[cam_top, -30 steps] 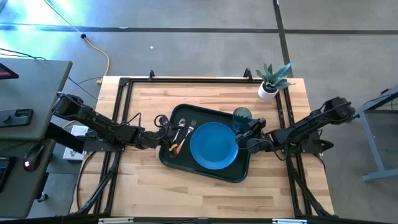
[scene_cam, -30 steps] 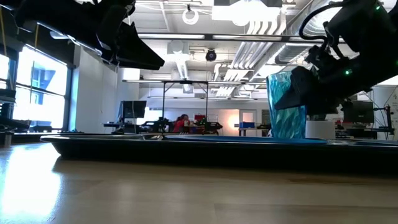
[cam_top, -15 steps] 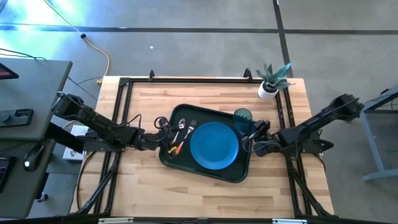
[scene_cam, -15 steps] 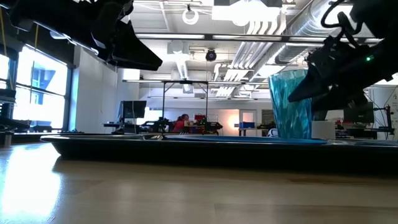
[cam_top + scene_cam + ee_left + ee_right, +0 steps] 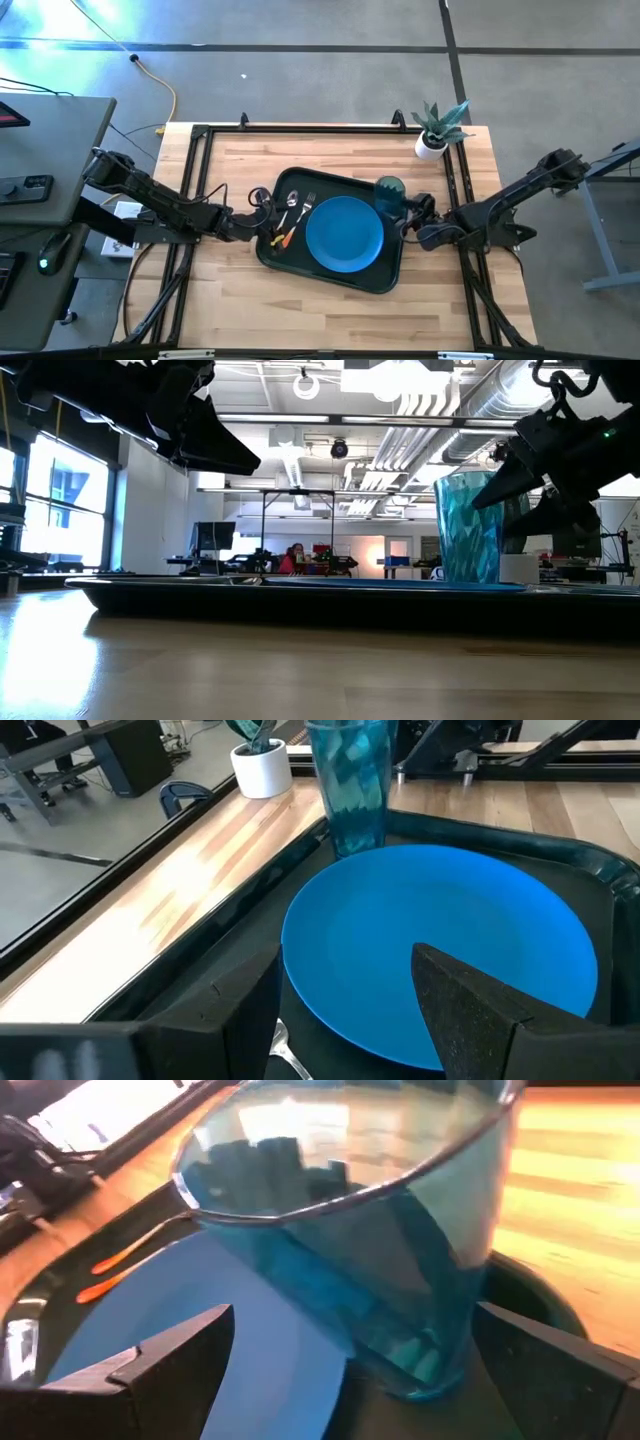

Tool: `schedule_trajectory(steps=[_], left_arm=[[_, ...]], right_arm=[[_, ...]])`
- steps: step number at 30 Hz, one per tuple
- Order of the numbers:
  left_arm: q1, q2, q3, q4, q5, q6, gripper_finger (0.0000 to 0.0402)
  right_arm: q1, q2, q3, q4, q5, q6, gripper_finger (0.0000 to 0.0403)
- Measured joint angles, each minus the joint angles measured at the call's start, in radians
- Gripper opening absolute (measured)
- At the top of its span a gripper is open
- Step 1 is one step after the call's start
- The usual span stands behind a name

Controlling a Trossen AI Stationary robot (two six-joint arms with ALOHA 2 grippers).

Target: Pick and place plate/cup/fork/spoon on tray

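The dark tray point(image 5: 330, 278) lies mid-table. On it lie the blue plate point(image 5: 344, 233), the fork point(image 5: 307, 205) and the spoon point(image 5: 290, 207), whose orange handles point to the tray's near left corner. The teal cup point(image 5: 390, 189) stands upright on its base in the tray's far right corner. My right gripper point(image 5: 407, 215) is open just right of the cup. In its wrist view point(image 5: 352, 1320) the fingers stand on either side of the cup point(image 5: 400, 1250) without touching it. My left gripper point(image 5: 266, 222) is open and empty above the tray's left end, facing the plate point(image 5: 440, 940).
A white pot with a green plant point(image 5: 435, 132) stands at the table's far right corner. Black frame rails run along the table's left, right and far edges. Bare wood lies near and far of the tray.
My right gripper has shifted slightly toward the table's right edge. The cup, slightly tilted a second ago, now stands upright on the tray.
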Motion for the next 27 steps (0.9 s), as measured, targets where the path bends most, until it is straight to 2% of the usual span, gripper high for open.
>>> schedule_trajectory(steps=[4, 8, 15, 20, 27], left_arm=[[0.0, 0.0, 0.0, -0.003, 0.0, -0.007, 0.0211], [0.0, 0.0, 0.0, -0.011, 0.0, -0.008, 0.0211], [0.004, 0.0, 0.0, -0.021, 0.0, -0.008, 0.0211], [0.004, 0.0, 0.0, -0.035, 0.0, -0.019, 0.0211], [0.004, 0.0, 0.0, -0.047, 0.0, -0.061, 0.0211]], right_arm=[[0.0, -0.001, 0.0, -0.109, 0.014, 0.114, 0.0392], [0.0, -0.001, 0.0, -0.213, -0.016, 0.226, 0.0385], [0.0, -0.001, 0.0, -0.218, -0.122, 0.231, 0.0383], [0.002, -0.001, 0.0, -0.219, -0.147, 0.223, 0.0381], [0.008, -0.001, 0.0, -0.231, -0.174, 0.25, 0.0345]])
